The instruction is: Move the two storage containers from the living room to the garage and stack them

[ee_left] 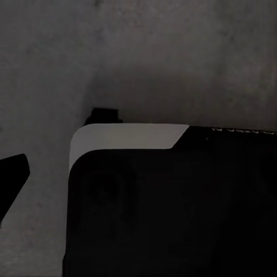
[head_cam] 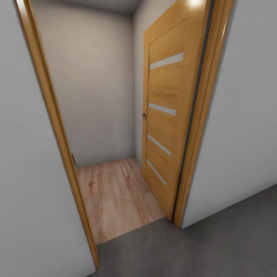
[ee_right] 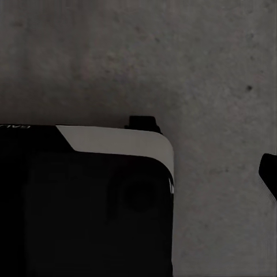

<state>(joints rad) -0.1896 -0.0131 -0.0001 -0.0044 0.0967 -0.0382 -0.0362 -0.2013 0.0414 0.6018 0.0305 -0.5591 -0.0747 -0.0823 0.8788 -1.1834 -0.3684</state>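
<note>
Two wrist views are taken up by the robot's dark base (ee_left: 173, 208) with its pale rounded corner, seen over the grey concrete floor (ee_left: 173, 52). A dark sliver (ee_left: 11, 176) at each edge may be a gripper fingertip; whether either gripper is wide or narrow cannot be told. Ahead, an orange-wood door (head_cam: 165, 115) stands open onto a wood-plank floor (head_cam: 115, 196).

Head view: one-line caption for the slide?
Robot on grey concrete floor facing an open orange-wood door with four pale slits, wood-plank floor beyond the threshold.
</note>
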